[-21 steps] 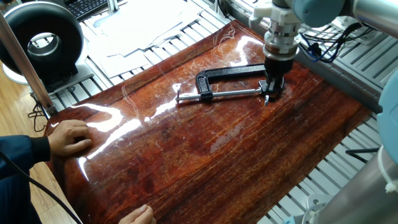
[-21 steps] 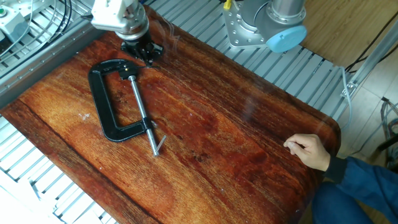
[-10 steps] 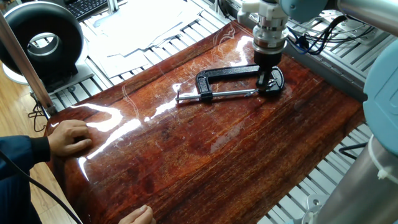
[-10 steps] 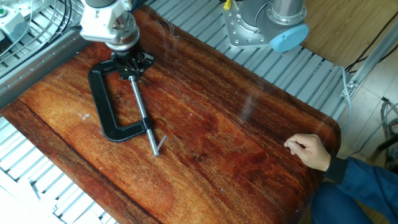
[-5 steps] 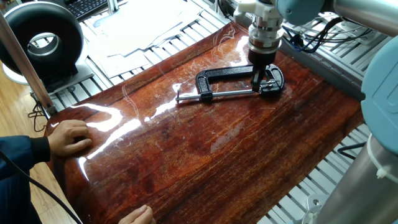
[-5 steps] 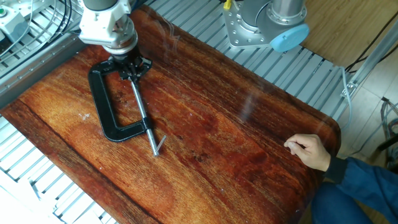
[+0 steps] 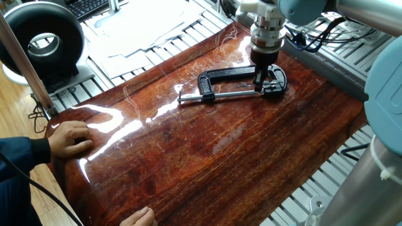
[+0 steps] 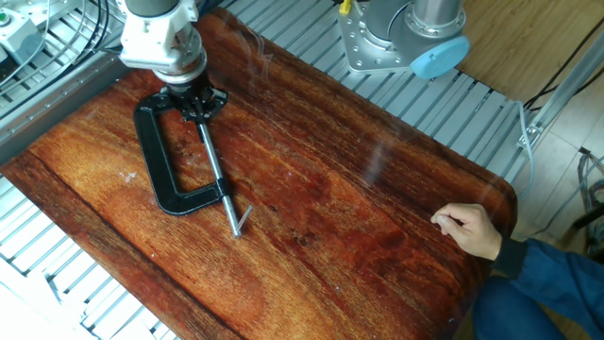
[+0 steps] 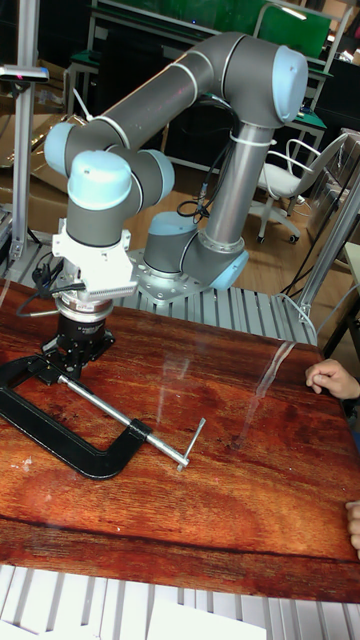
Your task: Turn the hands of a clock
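A black C-clamp (image 7: 232, 73) (image 8: 151, 156) (image 9: 60, 440) with a silver screw rod (image 7: 220, 95) (image 8: 213, 165) (image 9: 110, 405) and a thin crossbar (image 8: 241, 220) lies flat on the wooden tabletop. My gripper (image 7: 260, 78) (image 8: 195, 102) (image 9: 65, 365) points straight down over the clamp's jaw. Its black fingers stand together at the screw's tip, low at the clamp. It looks closed. No clock shows; whatever is in the jaw is hidden under the gripper.
A person's hand (image 7: 69, 138) (image 8: 467, 229) (image 9: 335, 378) rests on the table's far edge from the clamp. A black ring-shaped device (image 7: 44, 41) stands off the table. The arm's base (image 8: 406, 38) sits beside the table, on slatted metal rails (image 8: 57, 274).
My gripper moved from just beyond the clamp's jaw end to over the jaw. In the last half second it has held still. The clamp has not moved.
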You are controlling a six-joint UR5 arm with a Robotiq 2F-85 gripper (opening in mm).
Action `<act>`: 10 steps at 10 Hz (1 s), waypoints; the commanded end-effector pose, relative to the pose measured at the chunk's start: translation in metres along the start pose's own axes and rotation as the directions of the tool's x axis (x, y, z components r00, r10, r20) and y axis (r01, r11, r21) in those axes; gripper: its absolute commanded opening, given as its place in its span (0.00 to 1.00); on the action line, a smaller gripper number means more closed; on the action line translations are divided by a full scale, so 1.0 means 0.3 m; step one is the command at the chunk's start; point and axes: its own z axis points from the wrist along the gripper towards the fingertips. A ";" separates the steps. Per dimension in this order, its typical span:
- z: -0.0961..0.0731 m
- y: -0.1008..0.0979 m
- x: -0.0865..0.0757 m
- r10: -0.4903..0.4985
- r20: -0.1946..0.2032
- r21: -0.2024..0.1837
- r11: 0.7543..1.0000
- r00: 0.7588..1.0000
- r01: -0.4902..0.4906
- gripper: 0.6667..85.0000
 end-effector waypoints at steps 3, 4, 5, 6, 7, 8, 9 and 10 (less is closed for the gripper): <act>-0.110 0.102 0.134 0.358 -0.044 -0.068 0.930 0.933 -0.360 0.00; -0.146 0.142 0.176 0.443 -0.044 -0.100 0.890 0.895 -0.446 0.00; -0.172 0.177 0.177 0.516 -0.015 -0.154 0.845 0.856 -0.512 0.00; -0.192 0.180 0.189 0.551 0.016 -0.173 0.824 0.834 -0.540 0.00; -0.205 0.141 0.210 0.553 0.053 -0.135 0.829 0.832 -0.542 0.00; -0.221 0.125 0.217 0.582 0.069 -0.119 0.811 0.810 -0.572 0.00; -0.241 0.165 0.205 0.645 0.053 -0.143 0.760 0.762 -0.634 0.00; -0.257 0.222 0.175 0.678 0.036 -0.162 0.729 0.734 -0.666 0.00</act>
